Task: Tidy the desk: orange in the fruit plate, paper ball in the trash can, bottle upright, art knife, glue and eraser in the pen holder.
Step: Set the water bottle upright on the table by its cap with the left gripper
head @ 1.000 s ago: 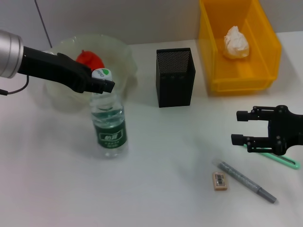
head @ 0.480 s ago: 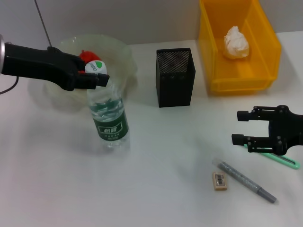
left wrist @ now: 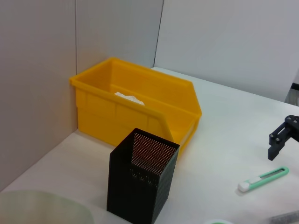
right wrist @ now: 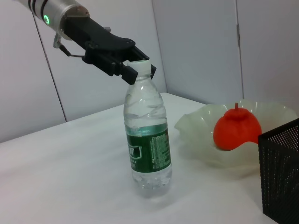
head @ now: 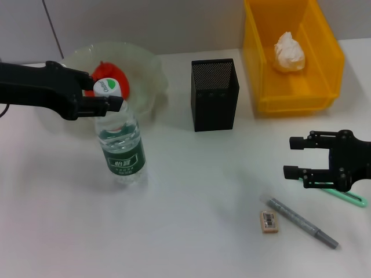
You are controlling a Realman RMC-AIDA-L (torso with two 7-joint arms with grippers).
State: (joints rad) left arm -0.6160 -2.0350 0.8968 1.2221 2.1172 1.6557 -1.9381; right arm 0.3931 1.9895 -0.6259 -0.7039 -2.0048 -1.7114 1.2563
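Observation:
The bottle (head: 122, 147) stands upright on the table in front of the fruit plate (head: 148, 61). My left gripper (head: 108, 96) is shut on its cap; the right wrist view shows this grip (right wrist: 136, 70) on the bottle (right wrist: 148, 144). The orange (head: 114, 75) lies in the plate. Inside the yellow trash can (head: 324, 55) is the paper ball (head: 288, 52). The black pen holder (head: 214, 95) stands mid-table. At the right, my right gripper (head: 293, 156) hovers open above the green art knife (head: 351, 198). The eraser (head: 269, 221) and the grey pen-shaped glue (head: 301, 223) lie near the front.
The left wrist view shows the pen holder (left wrist: 142, 179) close to the trash can (left wrist: 140, 109), with the art knife (left wrist: 262, 179) and right gripper (left wrist: 281, 142) beyond. A wall runs behind the table.
My left gripper has moved left with the bottle's cap, and the bottle has shifted left and stands straighter. The right arm has not moved.

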